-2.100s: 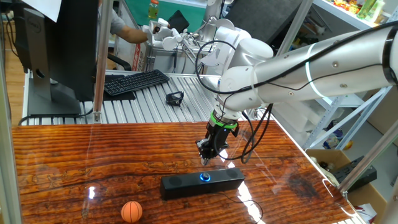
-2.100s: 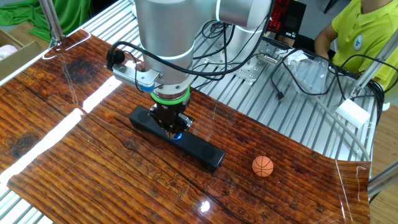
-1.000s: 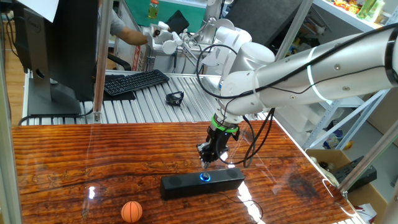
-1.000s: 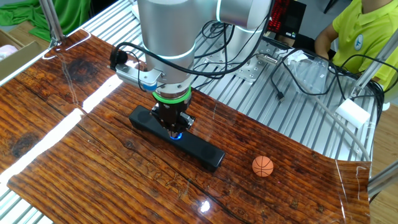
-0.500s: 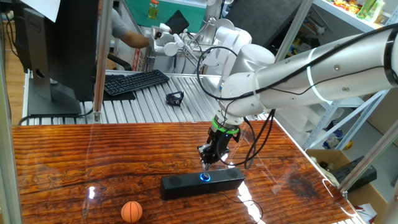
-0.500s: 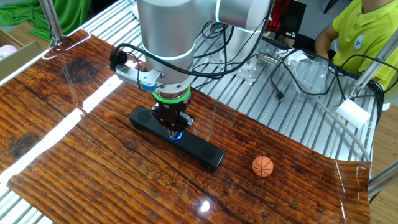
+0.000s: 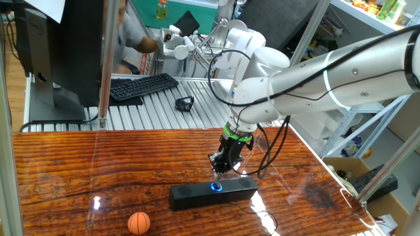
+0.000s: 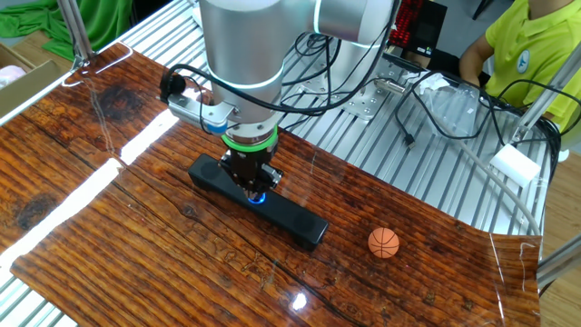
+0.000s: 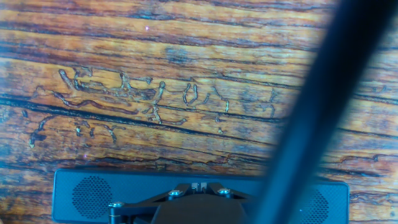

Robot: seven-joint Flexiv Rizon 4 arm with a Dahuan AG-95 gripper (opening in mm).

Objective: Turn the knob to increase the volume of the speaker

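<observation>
You are not seeing any readable text, label, brand or number on anything in these three views, except the Dell logo on the monitor.

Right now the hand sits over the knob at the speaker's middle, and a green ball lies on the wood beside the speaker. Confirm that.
One thing is wrong: the ball is orange, not green, as both fixed views show. The rest holds: the hand sits over the blue-lit knob at the middle of the speaker, and the ball lies on the wood apart from it.

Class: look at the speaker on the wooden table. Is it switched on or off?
On, it seems: the knob on the speaker glows blue in both fixed views. Sound cannot be judged.
</observation>
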